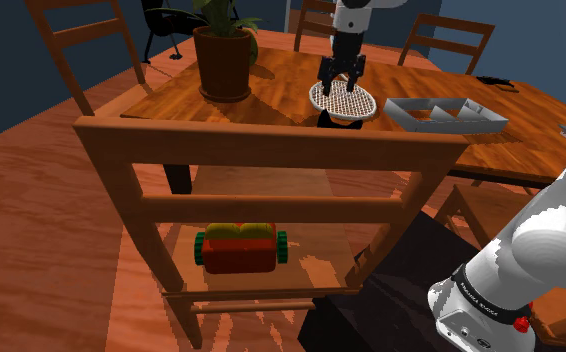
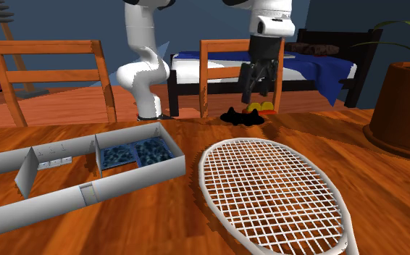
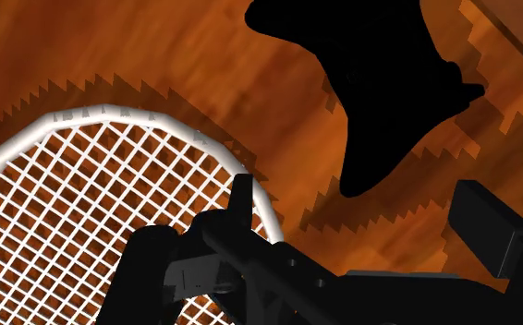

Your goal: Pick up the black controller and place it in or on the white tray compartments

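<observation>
Black controller (image 2: 241, 116): laid on table (image 2: 385, 188) by its edge, just beside racket (image 2: 269, 195) head. Black gripper (image 2: 260, 93): hung above it, jaws parted, nothing grasped. Risk: racket rim could be clipped on descent, or controller pushed off the edge.

wooden table (image 1: 281, 78), bearing potted plant (image 1: 223, 60), white racket (image 1: 343, 100), black controller (image 3: 380, 83), white compartment tray (image 2: 135, 177)

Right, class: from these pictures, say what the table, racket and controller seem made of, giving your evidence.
Table: wood, perhaps varnished; streaked orange-brown grain shows. Racket: plain white frame and crossed strings; material left open. Controller: uniform matte black, no texture; material cannot be told.
</observation>
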### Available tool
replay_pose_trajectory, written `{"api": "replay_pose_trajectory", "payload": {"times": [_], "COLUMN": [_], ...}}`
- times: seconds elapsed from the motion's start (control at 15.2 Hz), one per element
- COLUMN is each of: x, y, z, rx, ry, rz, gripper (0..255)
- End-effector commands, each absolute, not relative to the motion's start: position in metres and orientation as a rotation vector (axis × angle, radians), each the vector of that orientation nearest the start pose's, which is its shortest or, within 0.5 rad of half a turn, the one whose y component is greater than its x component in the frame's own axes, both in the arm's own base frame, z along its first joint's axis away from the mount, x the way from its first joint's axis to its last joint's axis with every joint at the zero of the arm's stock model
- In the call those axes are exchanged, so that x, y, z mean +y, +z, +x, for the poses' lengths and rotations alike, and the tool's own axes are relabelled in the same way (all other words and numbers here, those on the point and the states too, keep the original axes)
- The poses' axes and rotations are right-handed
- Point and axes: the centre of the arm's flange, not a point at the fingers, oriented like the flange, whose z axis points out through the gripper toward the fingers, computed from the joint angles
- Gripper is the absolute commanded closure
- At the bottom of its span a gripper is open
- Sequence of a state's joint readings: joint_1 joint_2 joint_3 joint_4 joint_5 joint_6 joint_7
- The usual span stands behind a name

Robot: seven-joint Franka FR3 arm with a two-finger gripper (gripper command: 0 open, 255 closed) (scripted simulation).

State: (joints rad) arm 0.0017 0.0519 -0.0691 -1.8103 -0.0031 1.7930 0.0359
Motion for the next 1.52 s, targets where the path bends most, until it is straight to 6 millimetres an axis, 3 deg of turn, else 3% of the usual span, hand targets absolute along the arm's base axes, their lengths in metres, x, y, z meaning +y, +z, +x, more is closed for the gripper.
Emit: {"api": "replay_pose_trajectory", "payload": {"times": [0.0, 0.26, 0.79, 0.86, 1.45], "x": [-0.038, -0.038, -0.038, -0.038, -0.038], "y": [0.491, 0.467, 0.467, 0.467, 0.467], "z": [0.572, 0.57, 0.57, 0.57, 0.57], "rx": [0.162, 0.162, 0.162, 0.162, 0.162], "ry": [0.107, 0.107, 0.107, 0.107, 0.107], "rz": [-3.141, -3.141, -3.141, -3.141, -3.141], "gripper": [0, 0, 0, 255, 255]}}
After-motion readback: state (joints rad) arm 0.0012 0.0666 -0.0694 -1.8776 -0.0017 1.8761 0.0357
